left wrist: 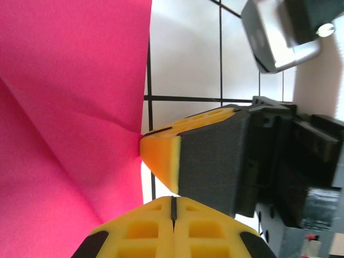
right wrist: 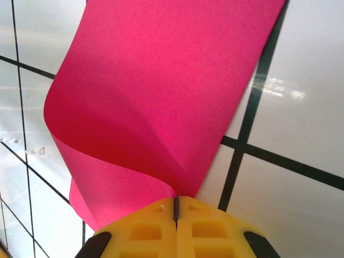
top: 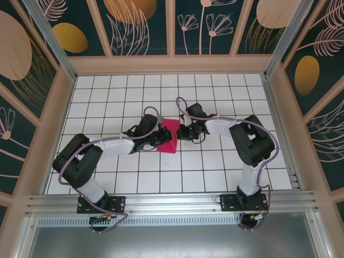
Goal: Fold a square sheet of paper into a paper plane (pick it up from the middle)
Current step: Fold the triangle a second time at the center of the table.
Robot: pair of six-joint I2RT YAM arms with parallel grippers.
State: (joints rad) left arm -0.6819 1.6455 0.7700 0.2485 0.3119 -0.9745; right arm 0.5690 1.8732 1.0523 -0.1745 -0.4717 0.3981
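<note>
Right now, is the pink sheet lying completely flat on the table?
No, the right wrist view shows the sheet curling up into the shut right claw.

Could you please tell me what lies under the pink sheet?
White gridded table shows around the pink sheet, one edge curling up. Anything beneath its flat part is covered.

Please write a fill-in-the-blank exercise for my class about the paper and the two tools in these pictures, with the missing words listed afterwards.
1. The paper in the middle of the table is ____ in colour.
2. The right tool holds the paper's edge, so its jaws are ____.
3. The table is marked with a grid of ____ lines.
4. The left tool has fingertips that are ____ in colour.

Missing words: pink; shut; black; yellow.
</note>
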